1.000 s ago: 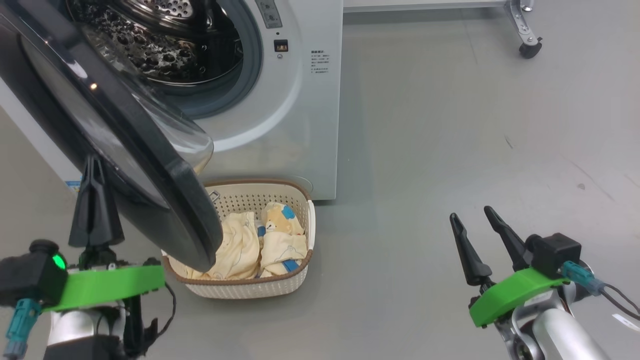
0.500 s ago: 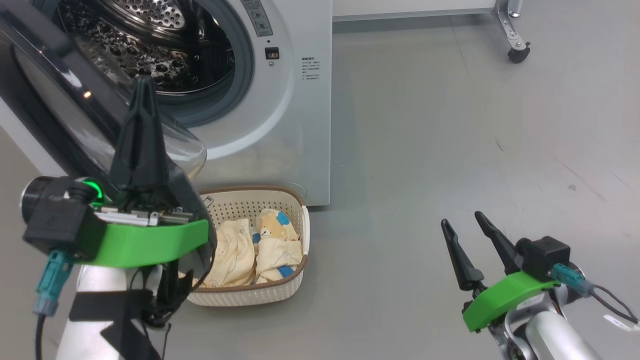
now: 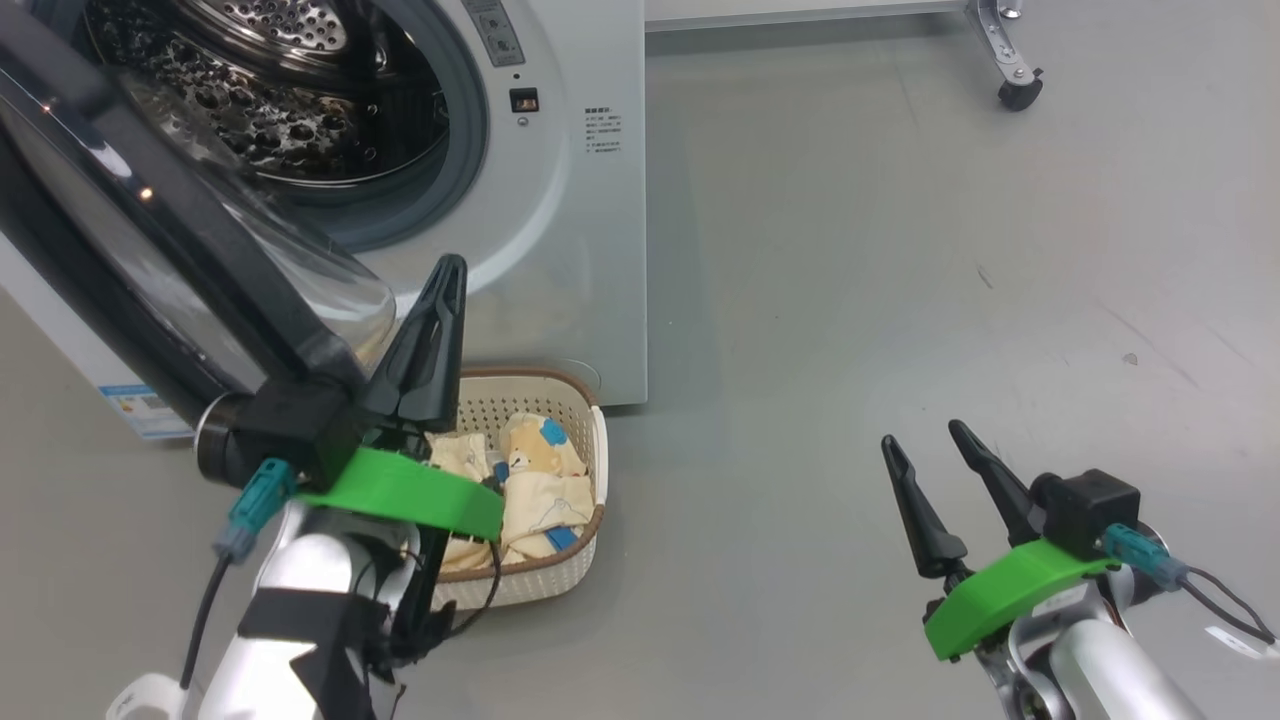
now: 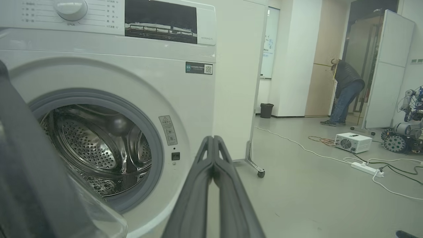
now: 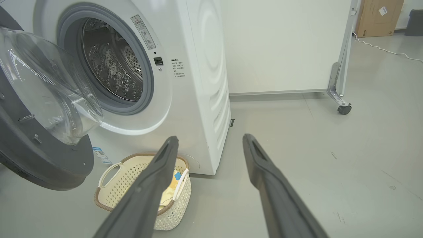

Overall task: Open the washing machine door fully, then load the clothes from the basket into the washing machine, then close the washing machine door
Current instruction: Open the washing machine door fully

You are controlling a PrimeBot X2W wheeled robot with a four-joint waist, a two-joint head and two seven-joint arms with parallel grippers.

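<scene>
**Door open, clothes not yet loaded**

The washing machine door (image 3: pixel 215 262) stands swung out to the left of the washing machine (image 3: pixel 560 230), and the mouth of the steel drum (image 3: pixel 290 100) is free. I judge the first step as done or nearly done; whether the door can go further, I cannot tell. The drum looks empty. The clothes (image 3: pixel 540 480) all lie in the basket (image 3: pixel 530 583), which stands on the floor just in front of the machine, below the door's lower edge. So the loading and the closing are both left to do.

The left gripper (image 3: pixel 450 275) is clenched on nothing, its two fingers pressed together. It hangs over the near left part of the basket, close beside the door's rim; whether it touches the rim I cannot tell. The right gripper (image 3: pixel 922 433) has its fingers spread and empty, well apart from the basket, over bare floor.

The floor (image 3: pixel 850 250) is smooth and grey, with a few small marks. A white panel on a castor (image 5: pixel 343 109) stands behind the machine. Farther off in the room are a person (image 4: pixel 343 89) bending near a doorway, a white box (image 4: pixel 353 142), a power strip (image 4: pixel 363 168) with cables, and a dark bin (image 4: pixel 266 110).
</scene>
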